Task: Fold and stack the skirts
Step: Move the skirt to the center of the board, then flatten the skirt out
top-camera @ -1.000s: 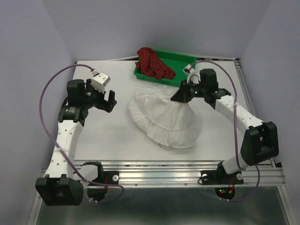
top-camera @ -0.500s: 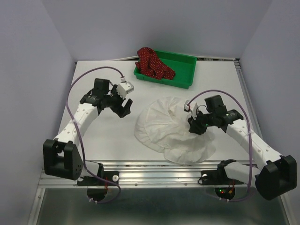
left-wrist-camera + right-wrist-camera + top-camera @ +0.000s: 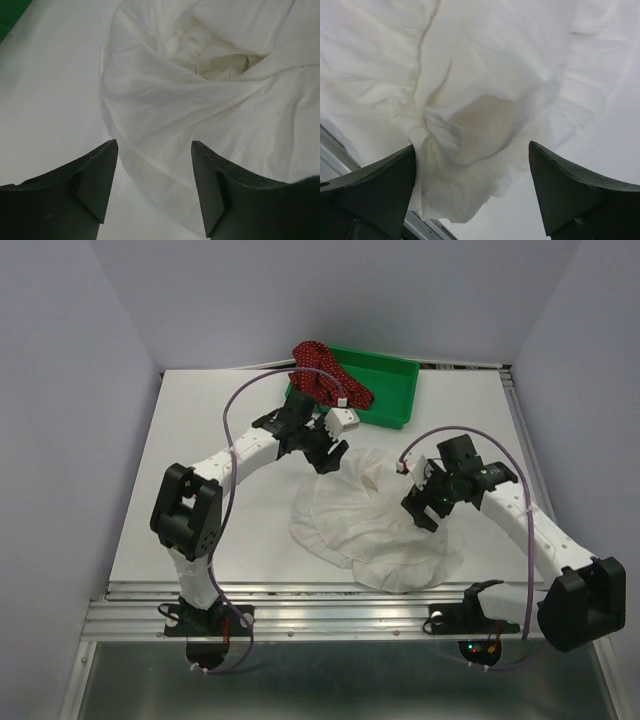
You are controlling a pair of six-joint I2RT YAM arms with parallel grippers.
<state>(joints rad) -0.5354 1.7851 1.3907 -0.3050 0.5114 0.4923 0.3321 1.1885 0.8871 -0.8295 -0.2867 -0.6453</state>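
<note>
The white skirt (image 3: 375, 540) lies spread on the desk (image 3: 200, 490). The left gripper (image 3: 330, 456) hovers, jaws apart, at its far-left edge. The right gripper (image 3: 420, 513), jaws wide, hangs over its right side. The red skirt (image 3: 322, 375) sits in the far green tray (image 3: 392, 390).

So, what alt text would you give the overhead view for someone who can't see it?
A rumpled white skirt lies spread on a white table, the left gripper open at its far edge and the right gripper open above its right side. Behind, a dark red dotted skirt spills from a green tray.
</note>
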